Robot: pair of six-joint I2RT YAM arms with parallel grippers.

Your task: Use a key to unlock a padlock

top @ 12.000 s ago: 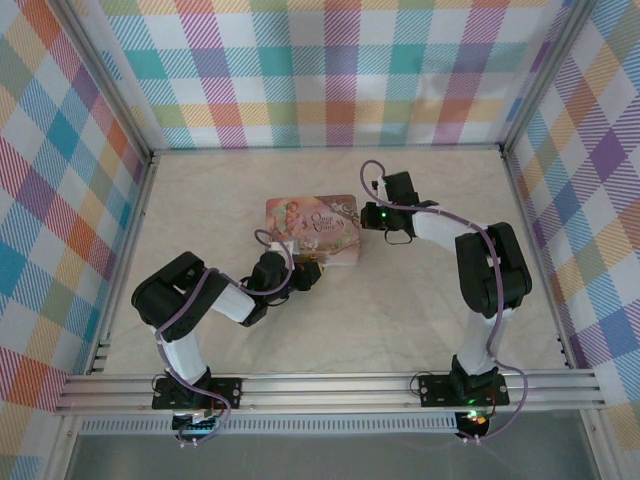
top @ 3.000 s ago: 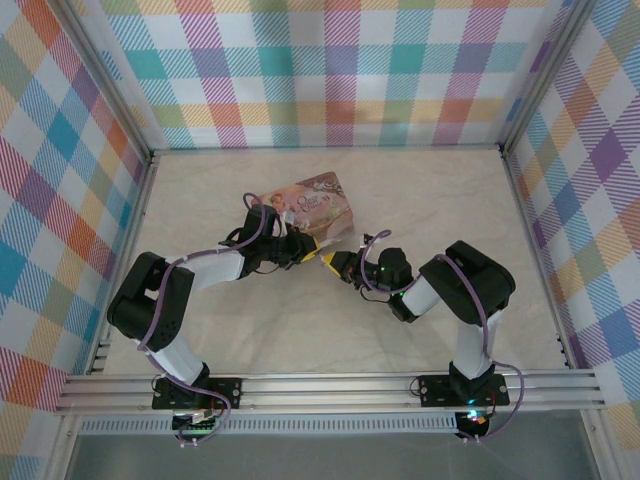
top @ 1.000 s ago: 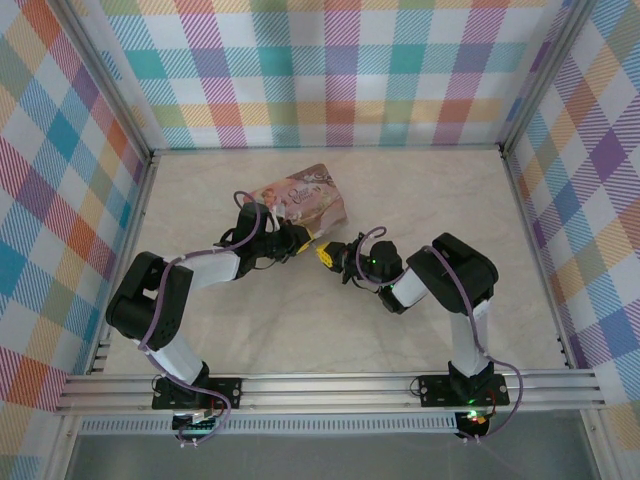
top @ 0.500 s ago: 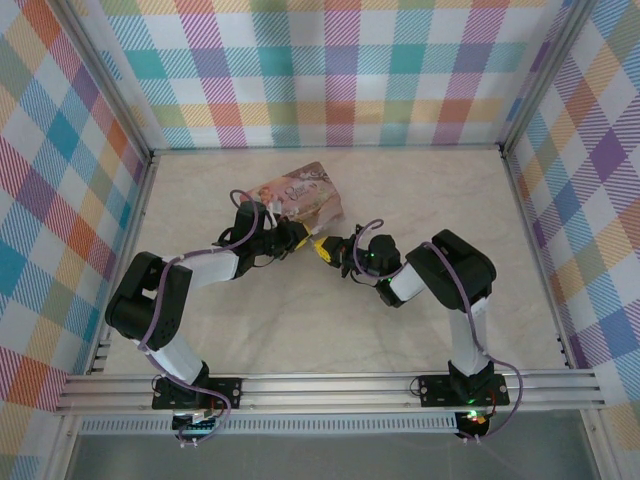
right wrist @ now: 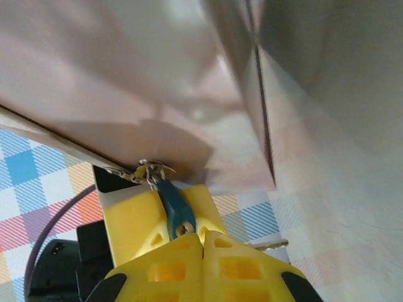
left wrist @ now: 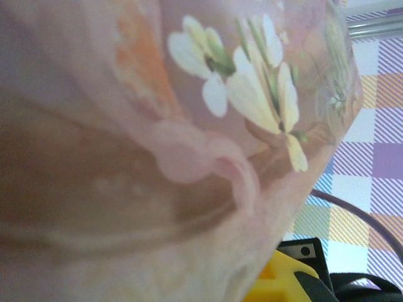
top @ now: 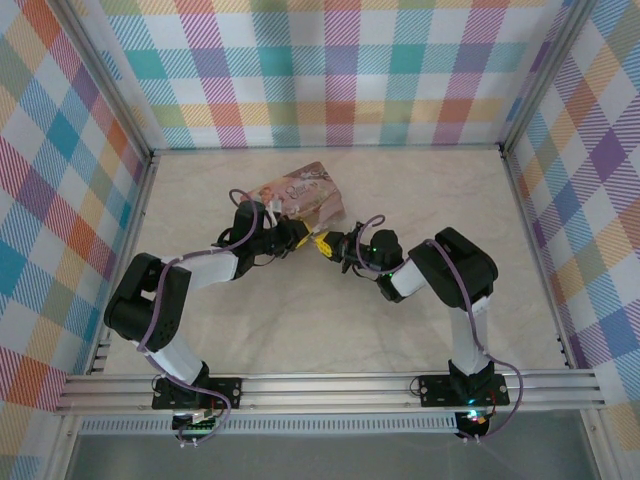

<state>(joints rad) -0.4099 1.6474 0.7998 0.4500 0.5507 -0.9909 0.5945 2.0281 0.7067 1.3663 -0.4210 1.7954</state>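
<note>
Mid-table [top: 400, 310], both arms reach inward, tips meeting just in front of the tin [top: 305, 192], which lies slantwise

Left gripper [top: 300, 235]: fingers narrow. In the right wrist view the padlock [right wrist: 171, 204] sits in the slot between them, apparently clamped

Padlock: slim bluish body with its long axis running diagonally. The shackle end, with small metal loops, points up-left and touches the tin's lower edge. The other end, with a round hole, points down-right and meets the right fingertips

Right gripper [right wrist: 203, 242]: yellow fingers pressed flat together, no gap

Key [right wrist: 274, 244]: a thin metal sliver just behind the tip of one right finger. It lies roughly level in that view and points away from the padlock. Can't tell if it is pinched

Left wrist view: tin lid up close, flower print, blurred
</note>
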